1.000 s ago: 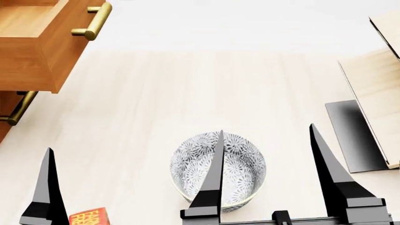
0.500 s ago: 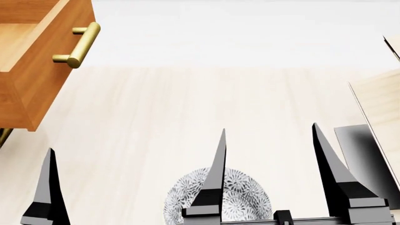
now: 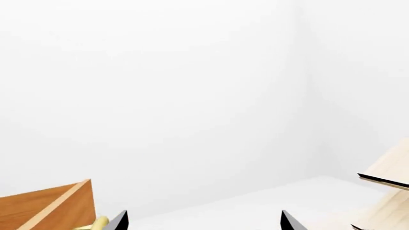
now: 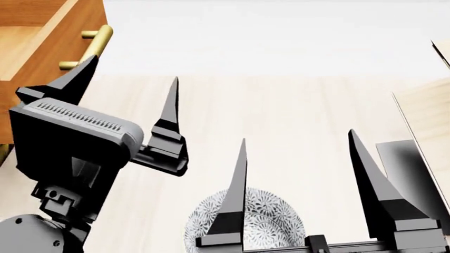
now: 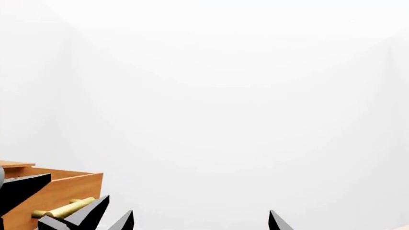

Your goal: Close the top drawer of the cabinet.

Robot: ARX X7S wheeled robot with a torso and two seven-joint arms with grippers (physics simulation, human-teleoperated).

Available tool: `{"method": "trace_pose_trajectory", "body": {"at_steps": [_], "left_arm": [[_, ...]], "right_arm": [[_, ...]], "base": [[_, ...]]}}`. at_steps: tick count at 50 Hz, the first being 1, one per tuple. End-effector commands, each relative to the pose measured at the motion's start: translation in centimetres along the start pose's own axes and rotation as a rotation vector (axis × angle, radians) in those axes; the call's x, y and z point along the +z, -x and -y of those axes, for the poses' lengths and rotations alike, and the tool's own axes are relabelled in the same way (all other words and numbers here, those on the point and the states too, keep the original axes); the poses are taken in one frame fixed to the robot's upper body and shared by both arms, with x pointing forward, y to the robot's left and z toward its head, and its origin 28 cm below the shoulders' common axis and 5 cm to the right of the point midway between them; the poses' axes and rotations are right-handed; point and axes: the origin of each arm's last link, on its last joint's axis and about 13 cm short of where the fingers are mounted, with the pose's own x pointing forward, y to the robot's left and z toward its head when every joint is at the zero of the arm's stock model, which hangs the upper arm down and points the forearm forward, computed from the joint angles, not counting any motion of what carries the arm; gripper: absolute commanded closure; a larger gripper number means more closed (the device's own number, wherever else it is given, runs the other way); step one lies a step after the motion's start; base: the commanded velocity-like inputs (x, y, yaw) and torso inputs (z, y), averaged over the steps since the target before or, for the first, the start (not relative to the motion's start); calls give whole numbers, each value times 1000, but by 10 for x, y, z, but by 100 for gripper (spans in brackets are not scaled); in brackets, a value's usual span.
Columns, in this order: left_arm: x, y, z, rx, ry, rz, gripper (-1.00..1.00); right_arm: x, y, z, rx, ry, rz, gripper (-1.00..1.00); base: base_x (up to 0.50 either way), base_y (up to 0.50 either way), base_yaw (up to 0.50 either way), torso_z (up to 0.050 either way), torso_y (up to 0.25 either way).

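Observation:
The top drawer [image 4: 42,68] stands pulled out at the upper left of the head view, orange-brown wood with a brass bar handle [image 4: 90,48]. My left gripper [image 4: 130,87] is raised and open. One finger [image 4: 77,79] overlaps the handle and the other [image 4: 170,105] stands to its right. The drawer corner [image 3: 61,206] shows in the left wrist view beside my open left gripper [image 3: 204,223]. My right gripper [image 4: 297,139] is open and empty, low above the patterned bowl [image 4: 277,224]. The right wrist view shows the drawer [image 5: 61,189], its handle [image 5: 64,209] and my open right gripper [image 5: 200,223]. The cabinet's body is almost wholly out of view.
A blue-white patterned bowl lies on the pale floor at the bottom middle. A pale slanted wooden shelf [image 4: 425,113] on a black base [image 4: 414,174] stands at the right, and it shows in the left wrist view [image 3: 390,191]. White walls stand behind.
My left arm has risen into the head view, with its open gripper now up by the drawer handle. The right gripper has barely moved. A second ago the view looked lower.

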Motion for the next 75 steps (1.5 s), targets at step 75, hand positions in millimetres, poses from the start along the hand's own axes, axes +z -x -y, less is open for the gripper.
{"method": "trace_pose_trajectory", "body": {"at_steps": [75], "left_arm": [[-68, -51, -89, 236, -89, -206, -100]], "right_arm": [[7, 3, -4, 36, 7, -10, -100]], "base": [[0, 0, 0, 0, 0]]}}
